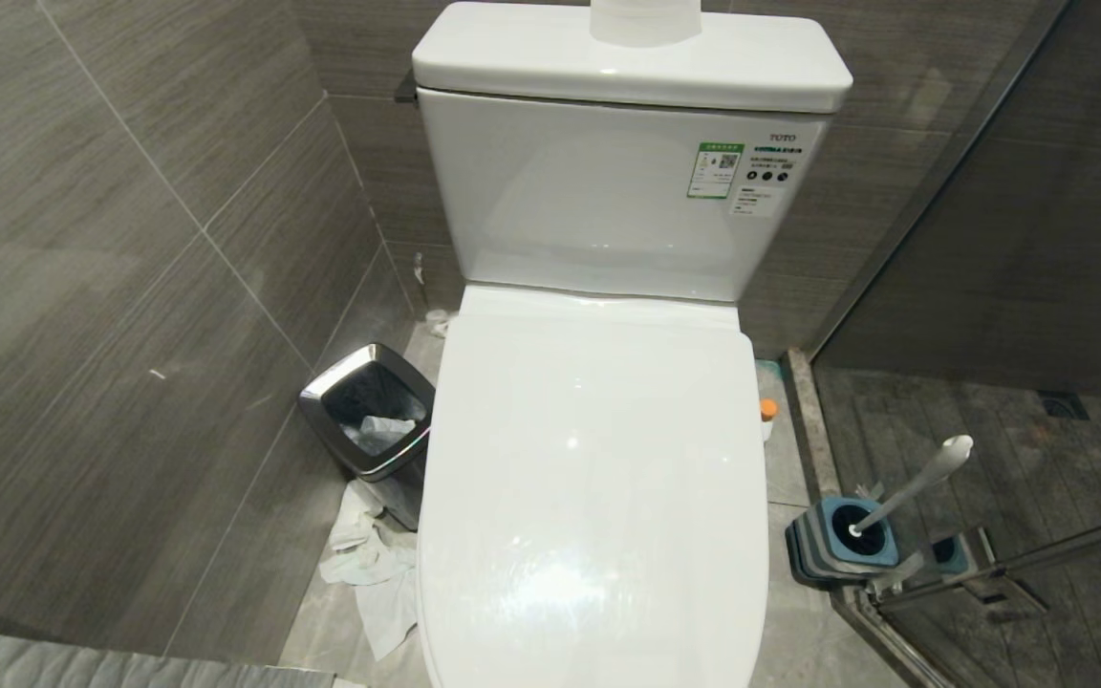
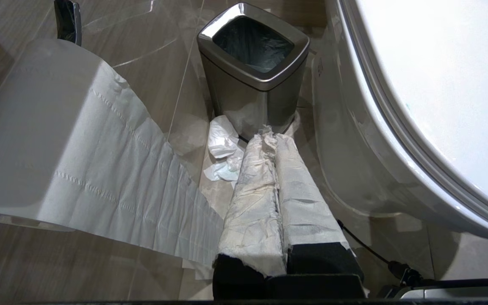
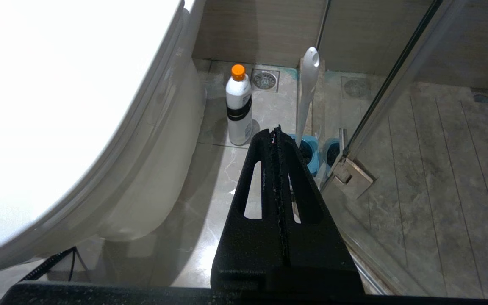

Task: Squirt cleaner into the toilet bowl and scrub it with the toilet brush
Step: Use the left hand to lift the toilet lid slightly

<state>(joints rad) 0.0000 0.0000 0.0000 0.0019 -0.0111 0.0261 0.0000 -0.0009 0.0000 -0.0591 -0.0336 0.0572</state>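
The toilet (image 1: pixel 598 478) fills the middle of the head view with its lid down, so the bowl itself is hidden; the tank (image 1: pixel 608 191) stands behind it against the grey tiled wall, with a white cylinder (image 1: pixel 646 21) on top. The cleaner bottle (image 3: pixel 239 108), white with an orange cap, stands upright on the floor just beside the toilet's right flank; in the head view only its cap shows past the lid's edge. The brush (image 1: pixel 914 483) leans in its blue-and-grey holder (image 1: pixel 842 540) on the floor near the glass door's hinge (image 3: pixel 352 178), to the right of the bottle. On the toilet's left a chrome-rimmed bin (image 1: pixel 369 411) stands with crumpled paper (image 1: pixel 374 564) on the floor beside it, and a roll of toilet paper (image 2: pixel 49 135) hangs near the wall with a long strip trailing down. Neither arm shows in the head view. The left gripper (image 2: pixel 274 137), its fingers wrapped in white paper, is clenched on nothing and points toward the bin. The right gripper (image 3: pixel 276 129), bare black, is likewise clenched and empty, pointing toward the holder and bottle.
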